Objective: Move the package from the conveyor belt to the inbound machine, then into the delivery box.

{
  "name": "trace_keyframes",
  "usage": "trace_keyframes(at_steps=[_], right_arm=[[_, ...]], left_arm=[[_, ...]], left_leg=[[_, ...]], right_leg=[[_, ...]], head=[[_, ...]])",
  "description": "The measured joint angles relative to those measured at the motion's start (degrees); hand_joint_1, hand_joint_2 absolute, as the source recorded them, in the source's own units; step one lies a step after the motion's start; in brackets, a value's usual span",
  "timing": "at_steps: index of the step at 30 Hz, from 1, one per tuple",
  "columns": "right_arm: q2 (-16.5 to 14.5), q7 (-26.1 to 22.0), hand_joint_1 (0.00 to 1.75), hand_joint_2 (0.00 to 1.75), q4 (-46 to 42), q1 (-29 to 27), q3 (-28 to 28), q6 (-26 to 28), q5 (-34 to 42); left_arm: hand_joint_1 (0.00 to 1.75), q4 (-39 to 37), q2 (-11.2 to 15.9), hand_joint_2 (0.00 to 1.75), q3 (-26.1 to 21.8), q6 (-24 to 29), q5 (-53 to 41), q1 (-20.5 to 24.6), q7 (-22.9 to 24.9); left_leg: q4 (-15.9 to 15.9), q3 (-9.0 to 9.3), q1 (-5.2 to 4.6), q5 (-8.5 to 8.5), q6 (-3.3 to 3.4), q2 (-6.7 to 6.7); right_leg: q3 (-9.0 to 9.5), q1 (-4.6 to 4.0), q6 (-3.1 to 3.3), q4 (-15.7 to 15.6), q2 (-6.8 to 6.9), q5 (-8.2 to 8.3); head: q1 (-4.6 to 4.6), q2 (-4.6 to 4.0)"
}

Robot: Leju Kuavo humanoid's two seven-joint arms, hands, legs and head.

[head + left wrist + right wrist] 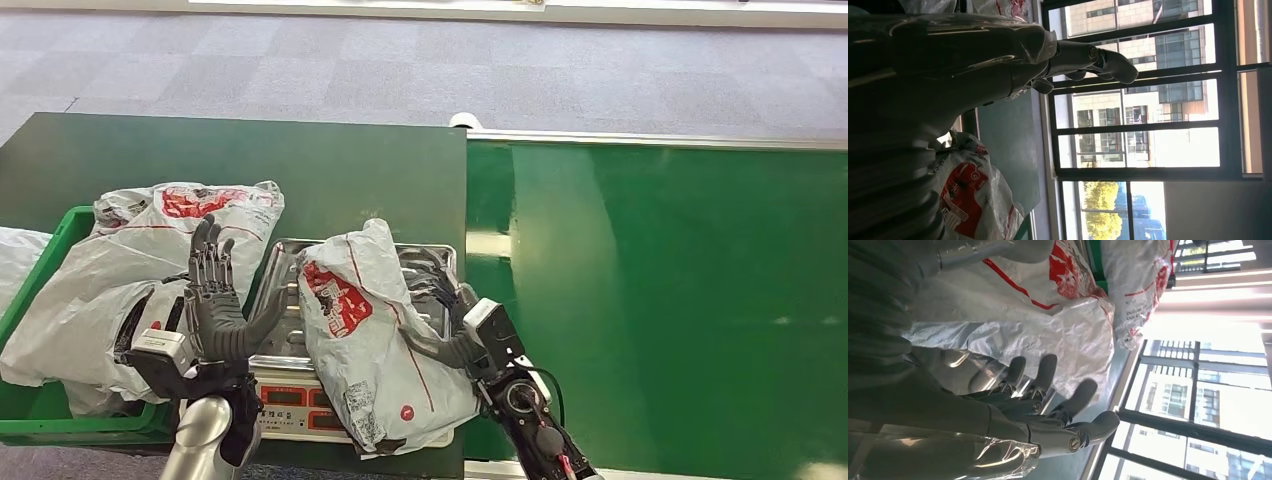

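the package lies on the metal tray of the inbound machine, a grey plastic mailer with a red logo, crumpled, its near end hanging over the tray's front edge above the red digit displays. it sits between my two hands.

my right hand is at the package's right side, on the side toward the conveyor belt. its fingers are spread and only lightly curved, held over the bare tray beside the bag; in the right wrist view the fingertips reach toward the film, and i cannot tell whether they touch it. the thumb is extended apart from the fingers. nothing is closed between them, so this hand is released, holding nothing.

my left hand is raised to the left of the package, palm upright, fingers straight and pointing away from me, thumb angled toward the tray. it stands clear of the package, near the tray's left edge, and grasps nothing. in the left wrist view its fingers are stretched out in open air against the windows.

behind the left hand, the green delivery box holds other grey mailers with the same red marking, piled above its rim. the machine and box rest on a dark green table, which butts against the brighter green belt on the right.
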State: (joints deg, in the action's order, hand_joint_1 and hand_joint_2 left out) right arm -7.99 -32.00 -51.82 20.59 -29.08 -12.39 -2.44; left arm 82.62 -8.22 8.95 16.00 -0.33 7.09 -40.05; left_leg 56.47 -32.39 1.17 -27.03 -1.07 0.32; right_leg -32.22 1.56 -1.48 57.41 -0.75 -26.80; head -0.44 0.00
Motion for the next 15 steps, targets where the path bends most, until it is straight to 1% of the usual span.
trace_keyframes(at_steps=[6, 10, 14, 15], right_arm=[[1.0, -0.1, 0.0, 1.75, -3.7, -1.6, 0.9, 0.0, 0.1], [1.3, -1.3, 0.0, 0.0, -5.3, -2.2, 1.4, 0.7, -0.1], [1.4, -3.3, 0.0, 1.75, -9.5, -4.1, 2.5, 2.7, -1.0], [1.4, -3.4, 0.0, 1.75, -10.7, -4.6, 2.9, 3.2, -1.2]], left_arm=[[0.0, 0.0, 0.0, 1.75, 0.0, 0.0, 0.0, 0.0, 0.0], [0.0, 0.0, 0.0, 1.75, 0.1, -0.4, 0.0, 0.0, 0.0], [0.0, 0.0, 0.1, 1.75, 0.2, -1.2, -0.1, 0.0, 0.0], [0.0, 0.0, 0.1, 1.75, 0.2, -1.2, -0.3, 0.0, 0.0]], left_leg=[[0.0, -0.03, 0.0, 0.0, 0.0, -0.01], [0.0, -0.02, 0.01, 0.0, 0.0, -0.01], [0.0, -0.05, 0.0, 0.0, 0.0, -0.02], [0.0, -0.05, 0.0, 0.0, 0.0, -0.02]], right_leg=[[-0.03, 0.0, 0.0, 0.0, 0.0, 0.0], [-0.04, -0.01, 0.0, 0.0, 0.0, 0.0], [-0.05, 0.0, 0.0, 0.0, 0.0, 0.0], [-0.05, 0.0, 0.0, 0.0, 0.0, 0.0]], head=[[-0.01, 0.0], [-0.01, 0.0], [0.01, 0.0], [0.01, 0.0]])
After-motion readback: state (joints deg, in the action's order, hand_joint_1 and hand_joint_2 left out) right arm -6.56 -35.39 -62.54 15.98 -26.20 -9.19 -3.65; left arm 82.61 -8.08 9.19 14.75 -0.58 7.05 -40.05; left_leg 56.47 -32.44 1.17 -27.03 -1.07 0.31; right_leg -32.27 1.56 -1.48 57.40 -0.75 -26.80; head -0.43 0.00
